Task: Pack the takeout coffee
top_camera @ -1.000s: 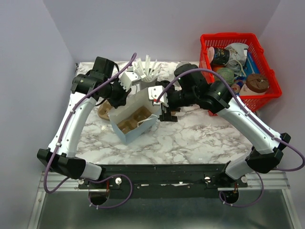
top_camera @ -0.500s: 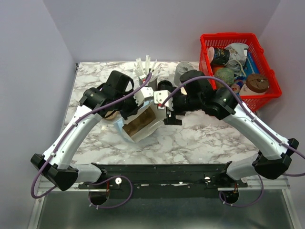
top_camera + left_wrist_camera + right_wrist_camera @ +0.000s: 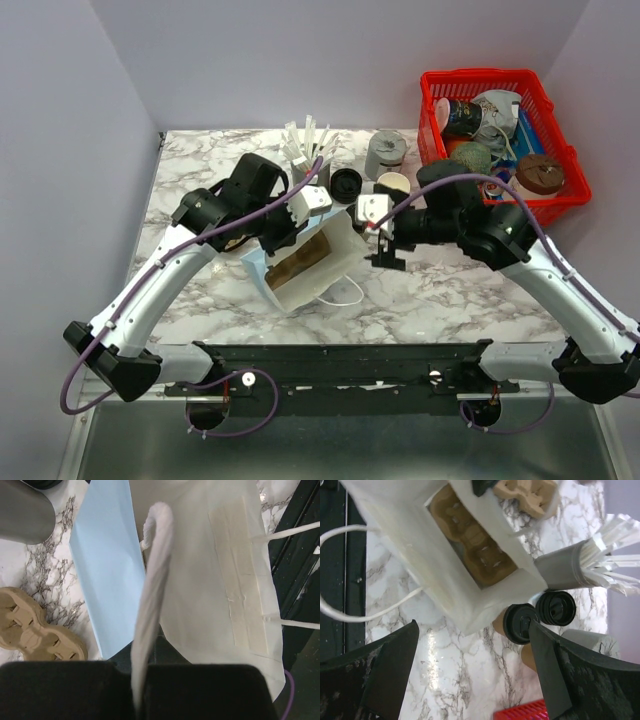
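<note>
Bag point(image 3: 305, 265) tipped over toward my right gripper point(image 3: 473, 627), which backed off, fingers wide, holding nothing. Left gripper point(image 3: 136, 680) pinches 1 rope handle point(image 3: 150, 580). Takeout coffee point(image 3: 520, 624) stands just beside bag rim. Best: keep bag steady, grip cup below lid, load upright.

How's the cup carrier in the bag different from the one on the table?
The carrier in the bag sits tilted inside the tipped light blue bag, partly hidden by its walls. The loose carrier lies flat on the marble table, outside the bag. Both are tan moulded cardboard.
</note>
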You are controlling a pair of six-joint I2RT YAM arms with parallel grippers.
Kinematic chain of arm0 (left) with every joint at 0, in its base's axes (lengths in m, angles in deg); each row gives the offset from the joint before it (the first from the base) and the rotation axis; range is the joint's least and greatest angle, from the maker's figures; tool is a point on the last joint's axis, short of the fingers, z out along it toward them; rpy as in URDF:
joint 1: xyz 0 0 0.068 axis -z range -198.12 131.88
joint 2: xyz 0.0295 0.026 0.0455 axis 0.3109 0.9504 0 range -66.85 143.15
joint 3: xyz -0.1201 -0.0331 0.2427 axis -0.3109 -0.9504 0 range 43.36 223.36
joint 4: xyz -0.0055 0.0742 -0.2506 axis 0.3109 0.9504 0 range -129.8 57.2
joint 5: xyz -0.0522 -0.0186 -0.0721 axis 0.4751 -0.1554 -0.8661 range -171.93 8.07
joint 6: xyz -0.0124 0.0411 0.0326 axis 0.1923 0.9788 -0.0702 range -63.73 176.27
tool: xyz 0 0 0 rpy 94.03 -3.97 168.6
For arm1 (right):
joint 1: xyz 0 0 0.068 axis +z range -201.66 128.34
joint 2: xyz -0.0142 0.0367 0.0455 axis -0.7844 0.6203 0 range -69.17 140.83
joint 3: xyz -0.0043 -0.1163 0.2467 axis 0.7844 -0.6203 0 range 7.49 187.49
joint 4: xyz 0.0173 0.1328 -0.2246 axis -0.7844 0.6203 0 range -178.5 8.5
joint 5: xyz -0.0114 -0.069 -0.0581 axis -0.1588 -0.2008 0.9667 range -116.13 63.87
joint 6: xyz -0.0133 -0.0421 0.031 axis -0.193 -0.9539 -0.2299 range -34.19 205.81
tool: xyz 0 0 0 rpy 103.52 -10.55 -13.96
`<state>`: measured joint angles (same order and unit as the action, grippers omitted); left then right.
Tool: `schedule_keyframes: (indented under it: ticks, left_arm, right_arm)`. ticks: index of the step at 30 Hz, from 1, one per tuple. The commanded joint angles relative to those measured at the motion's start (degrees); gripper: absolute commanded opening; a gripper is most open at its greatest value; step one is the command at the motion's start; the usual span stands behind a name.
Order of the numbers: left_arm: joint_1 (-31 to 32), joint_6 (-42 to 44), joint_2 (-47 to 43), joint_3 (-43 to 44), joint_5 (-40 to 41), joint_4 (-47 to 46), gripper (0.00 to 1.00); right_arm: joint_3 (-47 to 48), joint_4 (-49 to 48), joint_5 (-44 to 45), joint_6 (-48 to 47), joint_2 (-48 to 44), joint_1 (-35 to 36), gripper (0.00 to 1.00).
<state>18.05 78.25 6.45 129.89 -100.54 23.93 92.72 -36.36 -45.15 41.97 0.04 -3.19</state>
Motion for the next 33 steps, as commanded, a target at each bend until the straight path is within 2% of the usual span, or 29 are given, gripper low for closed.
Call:
schedule_keyframes:
  ticks: [1, 4, 9, 10, 12, 13, 17, 26, 30, 33]
  left_arm:
    - [0.14, 0.17, -1.58, 0.4, 2.52, 0.7, 0.0]
    - [-2.75, 0.17, -1.93, 1.02, 0.25, 1.58, 0.0]
    - [-13.1, -0.88, -0.01, 3.38, -6.77, 1.93, 0.01]
    - [-14.35, -1.14, 0.53, 3.74, -7.4, 1.76, 0.13]
    - [-16.64, -1.67, 2.1, 4.62, -8.46, 1.32, 0.24]
    - [-17.26, -2.11, 2.46, 4.8, -9.59, 0.79, 0.34]
    - [-18.58, -4.31, 3.96, 4.62, -10.74, -2.37, 0.53]
    - [-20.77, -8.97, 5.01, 4.45, -12.06, -4.83, 0.64]
    - [-22.62, -10.37, 5.28, 4.1, -14.69, -4.84, 0.73]
    - [-23.24, -10.64, 5.54, 3.92, -15.14, -4.84, 0.74]
  right_arm:
    - [6.42, -2.14, -4.26, 5.51, 3.01, -6.53, 0.97]
    - [12.4, 1.03, -8.12, 6.13, 7.24, -11.63, 0.92]
    - [20.05, 6.46, -16.82, 7.01, 18.75, -19.72, 0.88]
    - [22.06, 7.7, -17.79, 6.31, 20.77, -20.25, 0.87]
    - [23.13, 9.2, -19.2, 4.38, 25.07, -21.31, 0.87]
    - [23.31, 9.21, -19.73, 3.76, 26.14, -21.66, 0.88]
    - [23.58, 8.33, -20.17, 0.33, 31.68, -22.97, 0.93]
    - [29.46, 11.84, -15.96, -7.05, 44.33, -23.33, 1.0]
    - [31.58, 13.78, -12.36, -10.21, 47.24, -23.42, 1.0]
    - [31.14, 13.25, -10.33, -11.35, 48.21, -23.33, 1.0]
